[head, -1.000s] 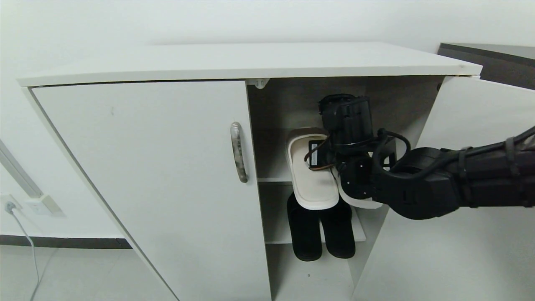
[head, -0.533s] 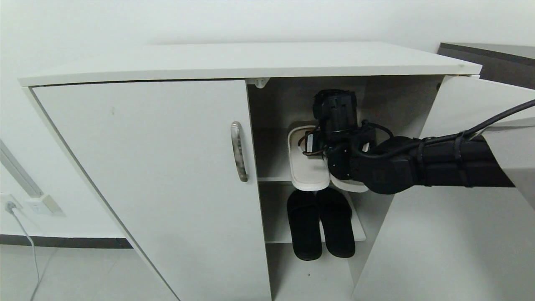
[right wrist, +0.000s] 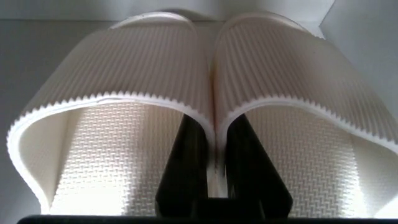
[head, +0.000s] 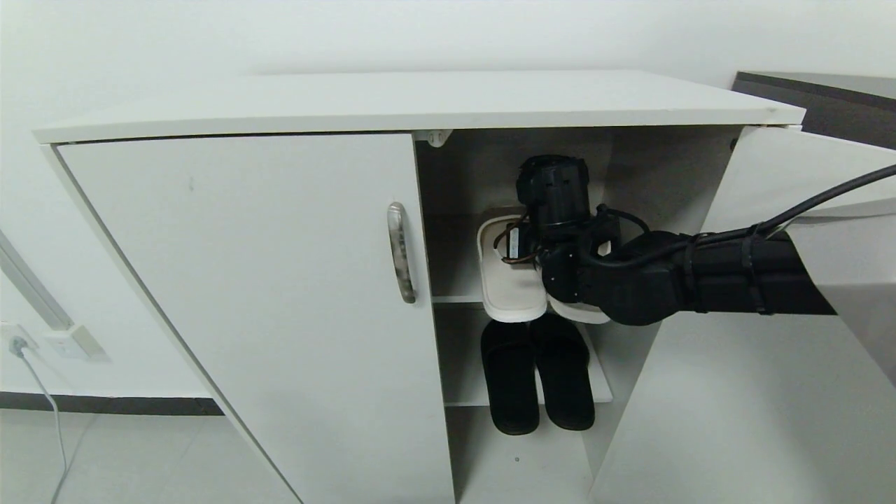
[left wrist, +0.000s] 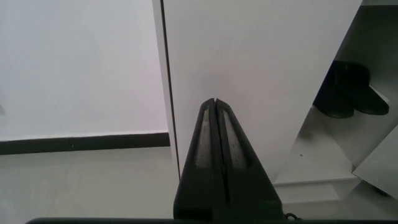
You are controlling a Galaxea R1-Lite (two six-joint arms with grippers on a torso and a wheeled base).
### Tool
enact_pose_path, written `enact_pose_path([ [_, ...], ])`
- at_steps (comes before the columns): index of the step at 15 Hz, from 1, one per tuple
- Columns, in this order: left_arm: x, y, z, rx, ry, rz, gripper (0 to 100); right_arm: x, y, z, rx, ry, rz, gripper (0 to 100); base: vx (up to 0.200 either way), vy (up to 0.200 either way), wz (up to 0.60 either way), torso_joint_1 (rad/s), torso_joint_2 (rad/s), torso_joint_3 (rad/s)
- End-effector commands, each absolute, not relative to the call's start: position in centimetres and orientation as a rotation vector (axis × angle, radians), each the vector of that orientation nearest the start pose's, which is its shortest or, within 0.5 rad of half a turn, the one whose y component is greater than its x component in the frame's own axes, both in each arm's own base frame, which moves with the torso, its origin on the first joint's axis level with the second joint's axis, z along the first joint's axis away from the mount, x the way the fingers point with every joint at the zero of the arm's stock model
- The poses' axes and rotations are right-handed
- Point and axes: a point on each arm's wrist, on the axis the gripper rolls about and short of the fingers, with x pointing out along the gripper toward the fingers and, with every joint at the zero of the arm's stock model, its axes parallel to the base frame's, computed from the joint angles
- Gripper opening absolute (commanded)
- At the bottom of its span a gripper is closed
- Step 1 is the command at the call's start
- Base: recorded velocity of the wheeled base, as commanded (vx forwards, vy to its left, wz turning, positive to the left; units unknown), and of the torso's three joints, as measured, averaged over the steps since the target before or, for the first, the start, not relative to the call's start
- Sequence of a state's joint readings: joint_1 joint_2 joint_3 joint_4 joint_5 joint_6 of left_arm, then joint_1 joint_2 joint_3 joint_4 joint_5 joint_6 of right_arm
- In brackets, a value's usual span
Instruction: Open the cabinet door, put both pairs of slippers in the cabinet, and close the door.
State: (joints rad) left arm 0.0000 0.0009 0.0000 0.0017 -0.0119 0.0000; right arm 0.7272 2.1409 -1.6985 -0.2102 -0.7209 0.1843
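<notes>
A white cabinet (head: 420,98) stands with its right door (head: 735,406) swung open and its left door (head: 245,280) closed. The pair of white slippers (head: 509,297) lies on the upper shelf, heels poking over the shelf's edge. My right gripper (right wrist: 214,134) is inside the cabinet, shut on the two inner strap walls of the white slippers (right wrist: 137,81), pinching them together. A pair of black slippers (head: 535,378) rests on the lower shelf, heels overhanging. My left gripper (left wrist: 214,102) is shut and empty, low in front of the closed left door, with the black slippers (left wrist: 348,90) off to its side.
The closed door carries a metal handle (head: 397,252). A wall socket with a cable (head: 21,346) sits low on the wall at the left. Bare floor (left wrist: 81,186) lies before the cabinet. A dark desk edge (head: 819,98) shows behind the open door.
My right arm has pushed the white slippers a little deeper into the cabinet on the upper shelf, uncovering more of the black pair below. The last half second shows only a slight further push.
</notes>
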Motion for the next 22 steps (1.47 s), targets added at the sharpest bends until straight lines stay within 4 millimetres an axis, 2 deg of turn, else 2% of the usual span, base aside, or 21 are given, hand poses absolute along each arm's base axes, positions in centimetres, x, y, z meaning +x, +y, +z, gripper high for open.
enact_pose_path([
  [1,-2.3,0.0,7.5,0.0,0.003,-0.012,0,34.4,28.6,22.4,0.031,0.172,-0.01,100,0.0,0.0,0.0,0.0,0.0,0.0],
  [5,-2.3,0.0,7.5,-0.002,0.003,-0.012,0,33.6,28.7,22.2,0.021,0.186,0.001,100,0.0,0.0,0.0,0.0,0.0,0.0],
  [10,-2.3,0.0,7.5,-0.002,0.003,-0.012,0,28.5,27.8,22.7,0.016,0.225,0.06,100,0.0,0.0,0.0,0.0,0.0,0.0],
  [11,-2.3,0.0,7.5,-0.002,0.003,-0.012,0,28.1,27.6,22.7,0.014,0.229,0.064,100,0.0,0.0,0.0,0.0,0.0,0.0],
  [13,-2.3,0.0,7.5,0.0,0.003,-0.012,0,25.4,26.6,24.3,0.029,0.212,0.101,100,0.0,0.0,0.0,0.0,0.0,0.0],
  [16,-2.3,0.0,7.5,0.0,0.003,-0.012,0,21.6,25.0,25.2,0.031,0.218,0.18,100,0.0,0.0,0.0,0.0,0.0,0.0],
  [18,-2.3,0.0,7.5,0.0,0.003,-0.012,0,18.2,23.8,24.3,0.031,0.242,0.286,100,0.0,0.0,0.0,0.0,0.0,0.0],
  [20,-2.3,0.0,7.5,0.002,0.003,-0.014,0,16.3,23.0,22.6,0.029,0.238,0.334,100,0.0,0.0,0.0,0.0,0.0,0.0],
  [22,-2.3,0.0,7.5,0.003,0.003,-0.014,0,16.0,22.7,21.3,0.039,0.228,0.359,100,0.0,0.0,0.0,0.0,0.0,0.0],
])
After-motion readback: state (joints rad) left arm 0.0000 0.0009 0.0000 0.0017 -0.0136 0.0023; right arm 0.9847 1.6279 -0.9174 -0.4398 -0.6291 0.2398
